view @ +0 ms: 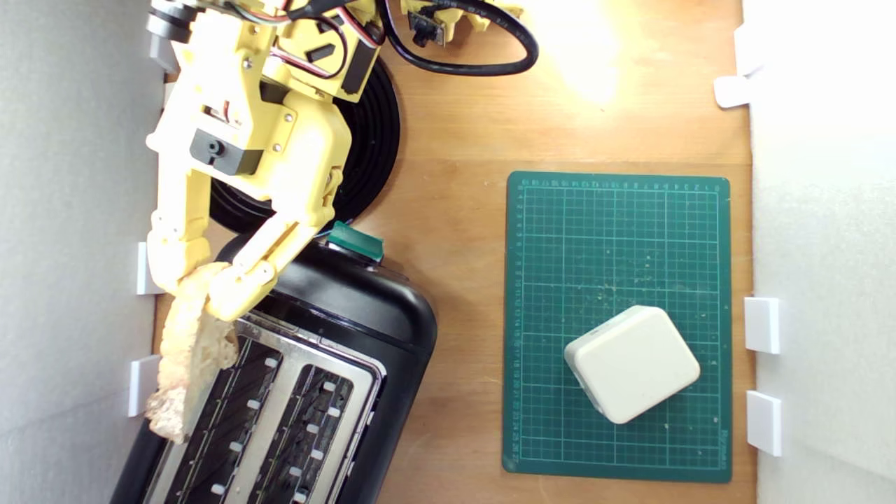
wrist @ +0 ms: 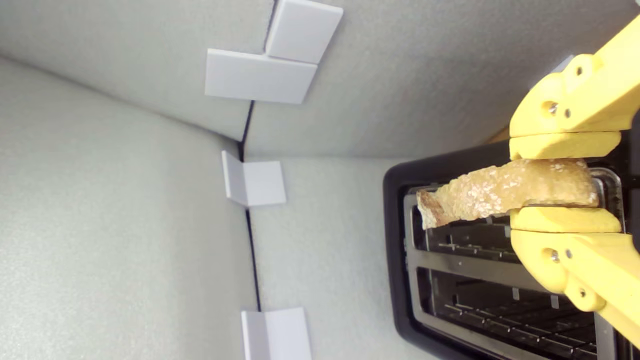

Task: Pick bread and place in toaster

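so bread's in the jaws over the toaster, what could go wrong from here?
1. The bread hangs over the toaster rim on the exterior view's left, not squarely above a slot; released now, it may land on the top plate or fall outside.
2. The gripper pinches only one end, so the free end could sag or tear.
3. It is tilted across the slot line and may jam on entry.
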Motion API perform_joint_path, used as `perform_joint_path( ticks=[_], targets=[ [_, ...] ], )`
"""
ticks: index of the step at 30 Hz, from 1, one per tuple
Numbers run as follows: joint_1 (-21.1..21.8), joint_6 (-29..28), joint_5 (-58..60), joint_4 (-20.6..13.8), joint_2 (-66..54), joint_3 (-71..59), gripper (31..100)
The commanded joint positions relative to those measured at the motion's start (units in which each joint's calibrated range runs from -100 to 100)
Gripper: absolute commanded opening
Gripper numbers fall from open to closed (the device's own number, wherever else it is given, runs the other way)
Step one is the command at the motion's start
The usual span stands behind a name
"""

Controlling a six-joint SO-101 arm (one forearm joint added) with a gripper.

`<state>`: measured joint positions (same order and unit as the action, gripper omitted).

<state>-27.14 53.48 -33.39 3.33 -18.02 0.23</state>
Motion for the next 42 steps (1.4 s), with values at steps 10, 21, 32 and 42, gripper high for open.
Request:
perform_joint_path(
  ticks=[10, 21, 32, 42],
  targets=[
    [2.4, -0.3, 2.59, 0.57, -0.87, 3.81, 47.7],
    [2.16, -0.3, 2.59, 0.02, -0.78, 3.72, 47.7],
    [1.84, -0.09, 2.5, -0.16, 1.71, 3.54, 47.7],
    [1.76, 0.12, 2.5, -0.16, 4.96, 3.72, 47.7]
  ],
)
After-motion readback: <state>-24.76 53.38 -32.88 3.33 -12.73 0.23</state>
